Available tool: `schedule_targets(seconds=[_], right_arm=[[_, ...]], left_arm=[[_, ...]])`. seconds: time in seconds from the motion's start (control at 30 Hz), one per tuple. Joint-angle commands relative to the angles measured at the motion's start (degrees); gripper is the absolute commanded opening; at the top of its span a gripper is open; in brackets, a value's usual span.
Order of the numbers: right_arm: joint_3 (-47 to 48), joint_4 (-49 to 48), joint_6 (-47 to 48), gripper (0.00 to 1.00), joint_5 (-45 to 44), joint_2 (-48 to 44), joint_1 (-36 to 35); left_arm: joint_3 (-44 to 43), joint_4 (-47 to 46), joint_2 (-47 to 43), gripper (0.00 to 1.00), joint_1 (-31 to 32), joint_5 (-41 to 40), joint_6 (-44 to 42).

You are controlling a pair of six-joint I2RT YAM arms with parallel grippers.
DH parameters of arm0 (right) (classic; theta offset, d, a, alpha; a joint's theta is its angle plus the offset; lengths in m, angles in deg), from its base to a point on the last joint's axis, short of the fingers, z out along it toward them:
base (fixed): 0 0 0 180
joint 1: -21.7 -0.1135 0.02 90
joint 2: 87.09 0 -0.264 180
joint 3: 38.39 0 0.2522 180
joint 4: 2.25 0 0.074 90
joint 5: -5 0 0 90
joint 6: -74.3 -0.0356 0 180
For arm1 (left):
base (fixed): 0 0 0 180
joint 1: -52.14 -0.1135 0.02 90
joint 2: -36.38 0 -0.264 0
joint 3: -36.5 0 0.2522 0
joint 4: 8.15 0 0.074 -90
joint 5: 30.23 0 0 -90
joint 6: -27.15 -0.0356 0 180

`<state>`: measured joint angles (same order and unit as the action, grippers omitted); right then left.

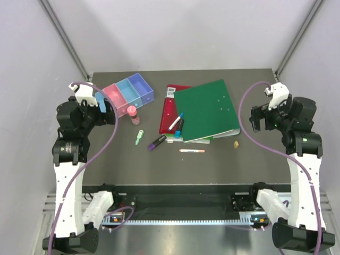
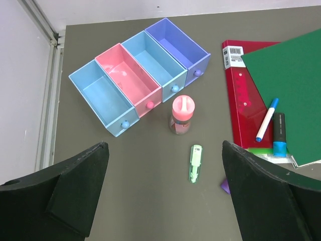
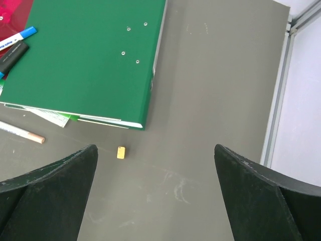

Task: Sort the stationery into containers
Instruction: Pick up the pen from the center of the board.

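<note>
Right now I have both hands spread wide and empty: the left hand (image 2: 164, 146) hovers over the pink-capped little bottle (image 2: 181, 114) and the pale green marker (image 2: 195, 163), near the joined row of four translucent plastic bins (image 2: 140, 69). Below the right hand (image 3: 155, 148), the tiny tan nub (image 3: 121, 152) lies on the dark tabletop (image 3: 210, 100), beside the large green binder (image 3: 85, 55).

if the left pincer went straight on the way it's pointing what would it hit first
Likely the white back wall, beyond the pale green marker, which lies in the gap of the open left pincer; depth unclear.
</note>
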<state>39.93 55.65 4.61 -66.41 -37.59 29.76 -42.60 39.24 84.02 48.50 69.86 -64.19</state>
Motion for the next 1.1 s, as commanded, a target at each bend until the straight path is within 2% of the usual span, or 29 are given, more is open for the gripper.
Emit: schedule_targets(seconds=[0.0,0.17,0.23,0.33,0.4,0.5,0.6,0.7,0.73,1.07], right_arm=[[0.9,-3.0,-1.3,1.0,-1.4,-2.0,0.4],[2.2,1.1,4.8,1.0,0.9,-1.0,0.4],[4.2,6.4,5.9,1.0,3.8,3.9,0.4],[7.6,11.0,6.7,1.0,6.3,11.5,0.4],[8.0,10.4,7.2,1.0,6.7,14.5,0.2],[7.2,4.1,7.4,1.0,5.3,16.3,-1.2],[8.2,1.7,7.4,1.0,1.5,19.5,-5.6],[10.1,0.9,6.7,1.0,-2.7,22.3,-11.8],[10.4,0.6,6.4,1.0,-3.5,22.6,-13.7],[13.2,0.2,5.1,1.0,-6.1,24.9,-16.1]], left_arm=[[-0.9,-1.8,-0.5,0.99,0.0,0.4,0.3],[-0.1,-0.9,0.7,0.99,0.0,3.3,-1.5],[-0.7,2.0,2.1,0.99,0.0,8.9,-4.7],[-0.2,5.4,5.5,0.99,0.1,12.1,-8.6],[0.6,5.6,7.8,0.99,0.1,12.2,-10.7],[2.4,4.1,10.1,0.99,0.1,11.6,-12.0],[3.6,0.9,11.8,0.99,1.3,12.2,-13.1],[2.6,-0.7,14.4,0.99,3.4,10.4,-13.9],[1.5,-0.7,15.3,0.99,5.8,9.4,-13.9],[-4.1,-2.2,22.6,0.99,17.5,3.9,-15.3]])
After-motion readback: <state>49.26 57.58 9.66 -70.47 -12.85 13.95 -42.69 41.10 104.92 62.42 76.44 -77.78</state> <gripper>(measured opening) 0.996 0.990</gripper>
